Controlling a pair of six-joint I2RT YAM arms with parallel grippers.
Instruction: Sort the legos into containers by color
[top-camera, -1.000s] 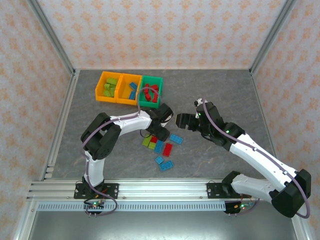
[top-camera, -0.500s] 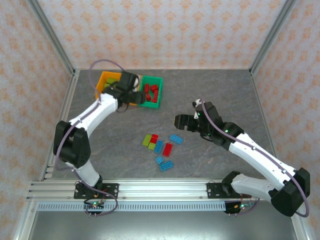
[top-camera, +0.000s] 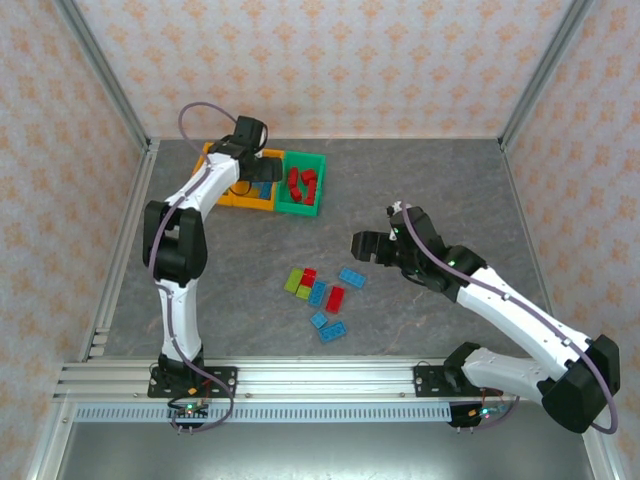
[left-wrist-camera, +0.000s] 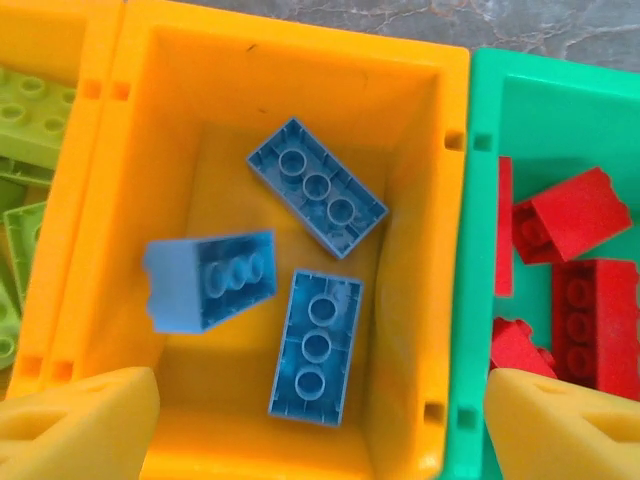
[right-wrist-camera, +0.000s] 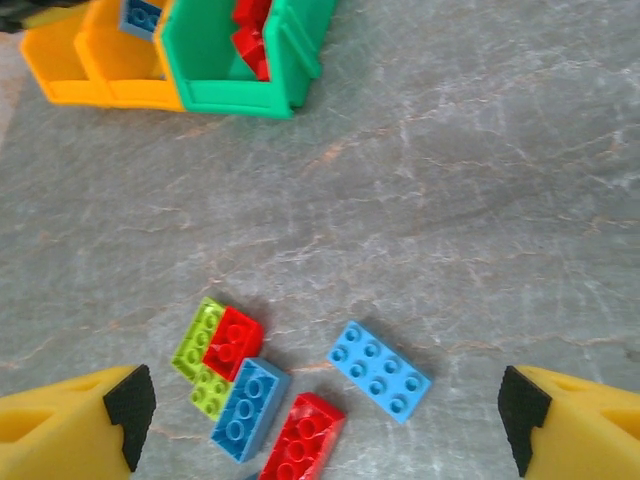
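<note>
Smooth plastic bricks (left-wrist-camera: 318, 187), faintly shiny, lie in an orange bin (left-wrist-camera: 420, 250) and a green bin (left-wrist-camera: 482, 230), both of glossy moulded plastic. The table (right-wrist-camera: 450, 180) is a matt grey sheet, veined like stone. Yellow fingers (left-wrist-camera: 80, 425) look matt and slightly grainy. The arms (top-camera: 515, 312) wear glossy white and black shells. The rails (top-camera: 300, 375) are brushed metal. The patterned walls (top-camera: 330, 60) may be paper or cloth.

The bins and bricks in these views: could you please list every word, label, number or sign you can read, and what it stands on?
None: no text can be read. The orange bin and green bin carry no labels; any lettering on the studs of the blue bricks and red bricks is too small and blurred to make out.
</note>
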